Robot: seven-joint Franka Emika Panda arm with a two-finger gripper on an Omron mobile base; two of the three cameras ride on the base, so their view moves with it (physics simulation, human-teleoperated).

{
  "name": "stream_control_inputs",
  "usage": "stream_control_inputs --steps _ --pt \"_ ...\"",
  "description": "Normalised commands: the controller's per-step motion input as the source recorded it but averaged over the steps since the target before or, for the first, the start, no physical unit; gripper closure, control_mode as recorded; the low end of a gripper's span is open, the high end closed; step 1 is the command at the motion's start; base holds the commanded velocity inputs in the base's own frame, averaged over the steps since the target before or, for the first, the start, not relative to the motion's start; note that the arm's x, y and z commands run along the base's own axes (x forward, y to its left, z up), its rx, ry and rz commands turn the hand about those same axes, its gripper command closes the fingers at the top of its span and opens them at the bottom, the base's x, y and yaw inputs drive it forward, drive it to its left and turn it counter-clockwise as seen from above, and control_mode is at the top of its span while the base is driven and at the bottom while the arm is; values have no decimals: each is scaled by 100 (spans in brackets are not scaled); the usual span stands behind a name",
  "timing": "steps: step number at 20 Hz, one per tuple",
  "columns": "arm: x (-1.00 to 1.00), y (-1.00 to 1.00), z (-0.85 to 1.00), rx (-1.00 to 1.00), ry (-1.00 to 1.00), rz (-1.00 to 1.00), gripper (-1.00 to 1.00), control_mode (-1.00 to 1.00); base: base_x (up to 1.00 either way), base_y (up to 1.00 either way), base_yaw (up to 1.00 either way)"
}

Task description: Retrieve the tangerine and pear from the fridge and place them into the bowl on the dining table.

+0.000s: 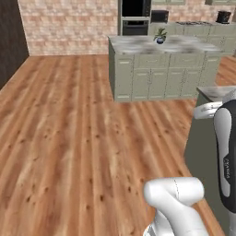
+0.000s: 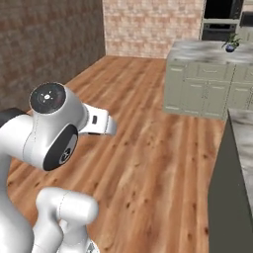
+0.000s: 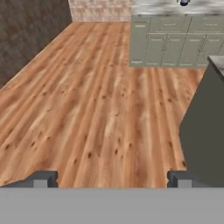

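Hand view looks down over the warm brown plank floor (image 3: 96,109), with the two dark fingertips (image 3: 43,179) set wide apart and nothing between them, so the white arm's two-finger gripper (image 3: 111,180) is released and empty. A marble-topped sage green counter (image 1: 159,69) stands ahead, possibly the dining table. Fridge and fruit lie elsewhere. I judge the base should turn, arm tucked, clear of the dark cabinet side (image 3: 203,131).
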Motion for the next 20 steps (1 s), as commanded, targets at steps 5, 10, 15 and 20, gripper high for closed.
stream_control_inputs --steps 5,10,15,20 --pt "0 0 0 0 0 0 -100 100 100 6 -3" --pt "0 0 0 0 0 0 -100 100 100 13 -4" --pt "0 0 0 0 0 0 -100 100 100 11 -12" --pt "0 0 0 0 0 0 -100 100 100 12 -26"
